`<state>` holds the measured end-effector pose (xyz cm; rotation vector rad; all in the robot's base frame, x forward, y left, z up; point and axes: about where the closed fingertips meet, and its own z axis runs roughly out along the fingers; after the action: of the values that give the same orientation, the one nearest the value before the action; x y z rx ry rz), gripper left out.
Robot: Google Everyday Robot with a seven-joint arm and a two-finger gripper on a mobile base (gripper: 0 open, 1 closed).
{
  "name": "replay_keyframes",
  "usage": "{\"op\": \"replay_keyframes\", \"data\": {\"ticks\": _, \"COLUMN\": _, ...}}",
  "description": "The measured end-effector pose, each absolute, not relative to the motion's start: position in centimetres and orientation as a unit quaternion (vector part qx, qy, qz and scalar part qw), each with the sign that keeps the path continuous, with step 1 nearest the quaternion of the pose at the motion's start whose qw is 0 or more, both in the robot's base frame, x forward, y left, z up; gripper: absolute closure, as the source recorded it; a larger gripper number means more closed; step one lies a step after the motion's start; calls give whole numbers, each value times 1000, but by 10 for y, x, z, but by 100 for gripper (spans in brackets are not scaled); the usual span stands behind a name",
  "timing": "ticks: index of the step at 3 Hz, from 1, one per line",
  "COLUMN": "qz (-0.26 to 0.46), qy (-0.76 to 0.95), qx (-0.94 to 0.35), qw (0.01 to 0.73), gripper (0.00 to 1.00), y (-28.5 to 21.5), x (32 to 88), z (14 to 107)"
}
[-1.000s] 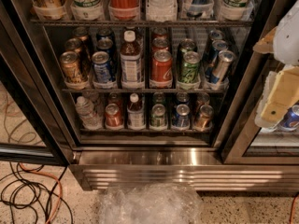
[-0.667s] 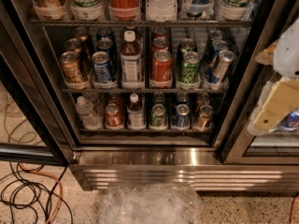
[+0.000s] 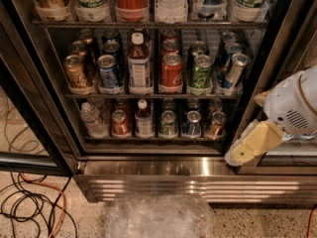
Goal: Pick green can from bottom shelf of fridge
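The green can [image 3: 168, 123] stands upright on the bottom shelf [image 3: 101, 139] of the fridge [image 3: 158, 168], in the front row. A dark bottle [image 3: 144, 118] is on its left and a blue can [image 3: 192, 123] on its right. My gripper [image 3: 239, 155] hangs at the right, in front of the fridge's lower right frame. It is well to the right of the green can, slightly lower, and outside the shelf. It holds nothing that I can see.
The bottom shelf also holds a water bottle [image 3: 91, 118], a red can [image 3: 120, 122] and a brown can [image 3: 216, 123]. A brighter green can [image 3: 201, 72] stands on the rack above. Cables [image 3: 34, 207] lie on the floor at left. A crumpled plastic sheet [image 3: 158, 217] lies below the fridge.
My gripper has moved down and to the left, from beside the middle rack to the fridge's lower right corner. The cans and bottles have not moved.
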<state>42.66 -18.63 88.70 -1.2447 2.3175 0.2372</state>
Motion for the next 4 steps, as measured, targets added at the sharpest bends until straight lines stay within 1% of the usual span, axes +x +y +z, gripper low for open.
{"op": "replay_keyframes", "data": {"ticks": 2, "qz": 90, "qy": 852, "qx": -449, "qw": 254, "gripper": 0, "y": -180, "x": 425, "z": 882}}
{"op": "replay_keyframes", "data": {"ticks": 3, "qz": 99, "qy": 862, "qx": -421, "qw": 263, "gripper": 0, "y": -161, "x": 418, "z": 857}}
{"op": "replay_keyframes", "data": {"ticks": 4, "qz": 104, "qy": 871, "qx": -383, "qw": 291, "gripper": 0, "y": -133, "x": 430, "z": 789}}
